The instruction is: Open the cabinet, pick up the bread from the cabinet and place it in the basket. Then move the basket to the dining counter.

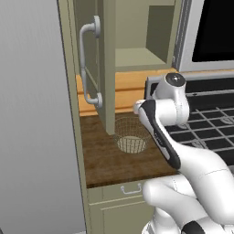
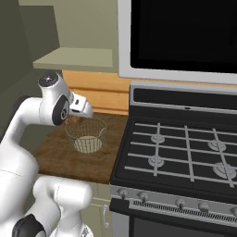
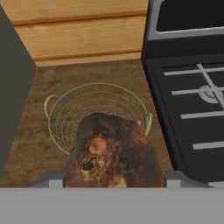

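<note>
The cabinet (image 1: 137, 55) stands with its door (image 1: 89, 68) swung open, and the shelf (image 2: 78, 59) is bare. My gripper (image 3: 113, 179) is shut on the bread (image 3: 111, 153), a dark brown crusty lump held between the fingertips (image 3: 54, 179). The wire basket (image 3: 65, 113) lies directly below the bread on the short wood worktop (image 1: 105, 160). It also shows in both base views, basket (image 1: 131, 135) and basket (image 2: 85, 134), with the hand (image 2: 79, 105) hovering just above its rim. The dining counter is out of view.
A black gas stove (image 2: 185, 143) borders the worktop on the right, under a dark-windowed appliance (image 2: 185, 32). Orange planks (image 3: 83, 35) back the worktop. The open door's edge (image 1: 109, 91) hangs over the worktop's left part. A low drawer (image 1: 130, 188) sits below.
</note>
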Motion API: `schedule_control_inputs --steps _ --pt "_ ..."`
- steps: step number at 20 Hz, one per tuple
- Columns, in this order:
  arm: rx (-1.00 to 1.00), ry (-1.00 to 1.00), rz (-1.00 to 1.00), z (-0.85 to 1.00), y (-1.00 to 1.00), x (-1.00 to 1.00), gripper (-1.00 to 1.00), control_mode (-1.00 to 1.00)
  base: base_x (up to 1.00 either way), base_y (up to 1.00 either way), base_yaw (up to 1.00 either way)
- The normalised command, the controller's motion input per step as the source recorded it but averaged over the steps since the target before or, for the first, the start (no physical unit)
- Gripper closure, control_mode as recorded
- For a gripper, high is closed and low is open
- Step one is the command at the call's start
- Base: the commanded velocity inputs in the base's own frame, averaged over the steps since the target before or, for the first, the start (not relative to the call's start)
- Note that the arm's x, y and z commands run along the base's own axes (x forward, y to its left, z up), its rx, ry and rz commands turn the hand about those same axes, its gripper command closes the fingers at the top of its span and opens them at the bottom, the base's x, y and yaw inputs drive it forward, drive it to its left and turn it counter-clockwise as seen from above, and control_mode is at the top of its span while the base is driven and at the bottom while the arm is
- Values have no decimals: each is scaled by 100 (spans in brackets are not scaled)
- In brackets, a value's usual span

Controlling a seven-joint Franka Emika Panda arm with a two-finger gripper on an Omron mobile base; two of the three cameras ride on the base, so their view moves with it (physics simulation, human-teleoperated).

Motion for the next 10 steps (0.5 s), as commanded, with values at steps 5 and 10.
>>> schedule_control_inputs --steps 5,10 --pt "1 15 0 -44 0 30 100 -100 0 0 0" --pt "2 20 0 -44 0 31 100 -100 0 0 0"
